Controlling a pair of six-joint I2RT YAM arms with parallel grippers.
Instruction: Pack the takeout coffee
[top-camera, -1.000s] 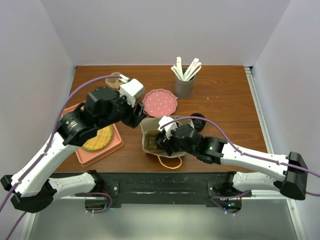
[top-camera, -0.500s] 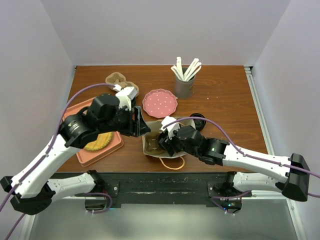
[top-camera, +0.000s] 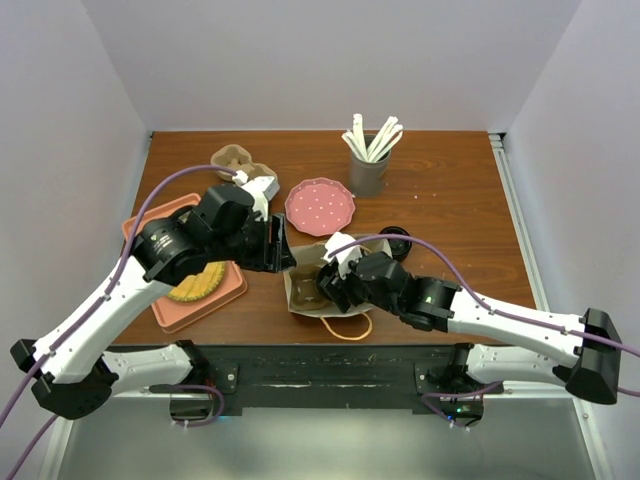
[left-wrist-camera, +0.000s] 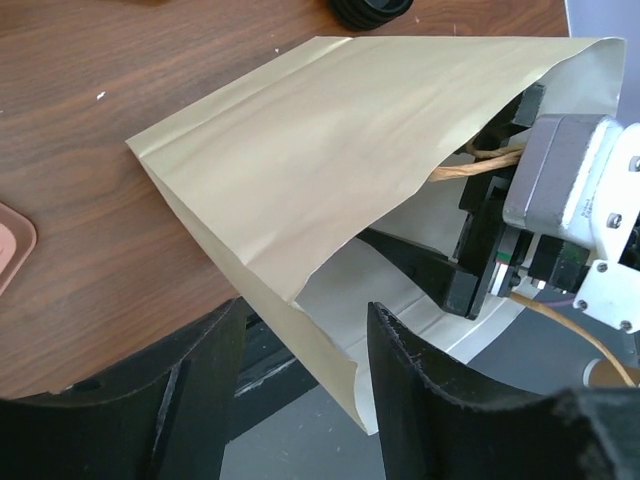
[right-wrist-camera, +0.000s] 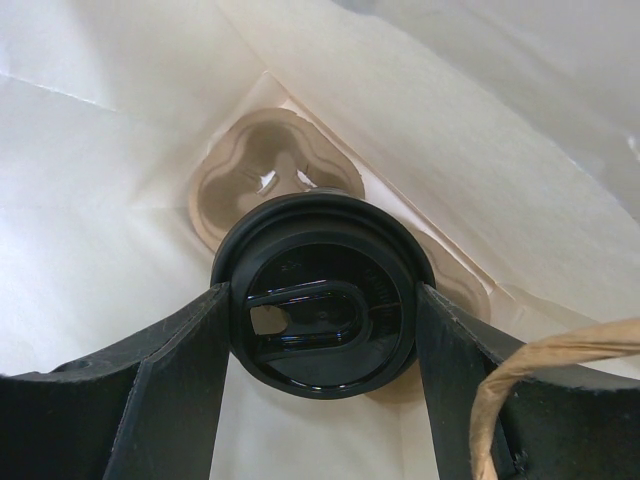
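Note:
A tan paper bag (top-camera: 300, 292) stands open near the table's front edge; the left wrist view shows it as a wide tan wall (left-wrist-camera: 330, 150). My right gripper (top-camera: 328, 283) reaches down into it, shut (right-wrist-camera: 322, 297) on a takeout coffee cup by its black lid (right-wrist-camera: 300, 255). The cup hangs just above a moulded pulp carrier (right-wrist-camera: 255, 150) on the bag's floor. My left gripper (top-camera: 283, 255) is at the bag's left rim, open (left-wrist-camera: 305, 335), with the rim's paper edge between its fingers and a gap on both sides.
On the table are a pink dotted plate (top-camera: 320, 205), a grey cup of stirrers (top-camera: 369, 168), a second pulp carrier (top-camera: 233, 158) at the back left, a pink tray (top-camera: 222, 292) with a round waffle (top-camera: 197, 283), and a loose black lid (top-camera: 398, 240) right of the bag.
My left gripper has swung down from near the plate to the bag's left rim, its jaws narrowing a little. The right gripper has stayed in the bag with the cup.

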